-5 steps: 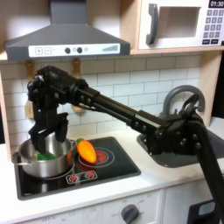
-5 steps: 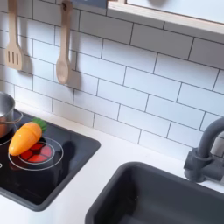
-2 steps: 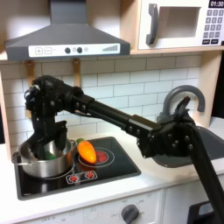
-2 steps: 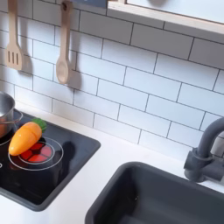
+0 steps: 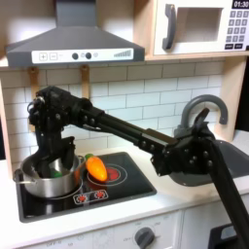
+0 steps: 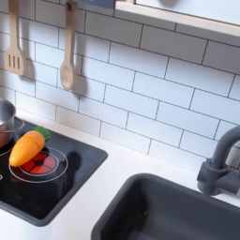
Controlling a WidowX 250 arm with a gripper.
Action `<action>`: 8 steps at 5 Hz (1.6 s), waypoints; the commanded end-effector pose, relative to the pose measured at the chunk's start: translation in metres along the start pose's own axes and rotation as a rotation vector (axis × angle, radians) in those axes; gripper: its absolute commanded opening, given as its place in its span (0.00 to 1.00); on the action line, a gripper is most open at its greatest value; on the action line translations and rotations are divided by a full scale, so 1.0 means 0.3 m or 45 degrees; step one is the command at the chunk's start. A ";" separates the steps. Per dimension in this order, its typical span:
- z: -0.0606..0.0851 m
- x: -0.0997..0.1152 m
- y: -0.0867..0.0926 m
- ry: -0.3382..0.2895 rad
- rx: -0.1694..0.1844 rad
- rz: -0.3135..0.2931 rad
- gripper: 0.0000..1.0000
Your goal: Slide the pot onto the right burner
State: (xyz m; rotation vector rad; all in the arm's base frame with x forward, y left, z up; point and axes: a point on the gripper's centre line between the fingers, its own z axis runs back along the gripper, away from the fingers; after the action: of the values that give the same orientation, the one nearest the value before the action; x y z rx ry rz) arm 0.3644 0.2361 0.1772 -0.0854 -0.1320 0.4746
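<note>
The shiny silver pot sits on the left burner of the black toy stove in the first exterior view; a sliver of its wall shows at the second exterior view's left edge. My black gripper reaches down from above, its fingertips at the pot's rim or just inside it. The gap between the open fingers is in view. An orange carrot-like toy lies on the right burner, next to the pot.
Tiled wall and a range hood stand behind the stove. Two wooden utensils hang on the wall. A dark sink with a faucet lies to the stove's right in both exterior views.
Since a second ago the gripper has dropped lower onto the pot. Pot and carrot toy stay where they were.
</note>
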 end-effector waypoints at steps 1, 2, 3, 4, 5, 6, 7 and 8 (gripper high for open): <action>0.001 0.002 0.007 -0.021 0.021 -0.008 1.00; -0.019 -0.001 0.013 -0.005 0.028 -0.014 1.00; -0.036 -0.007 0.015 0.008 0.023 -0.019 1.00; -0.042 -0.006 0.016 0.013 0.025 -0.017 1.00; -0.048 -0.008 0.016 0.021 0.024 -0.018 1.00; -0.048 -0.008 0.016 0.021 0.024 -0.018 1.00; -0.048 -0.008 0.017 0.019 0.025 -0.016 1.00; -0.048 -0.008 0.019 0.019 0.025 -0.016 1.00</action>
State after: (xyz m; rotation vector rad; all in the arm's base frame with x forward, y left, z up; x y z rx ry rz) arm 0.3621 0.2386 0.1622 -0.0695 -0.1119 0.4610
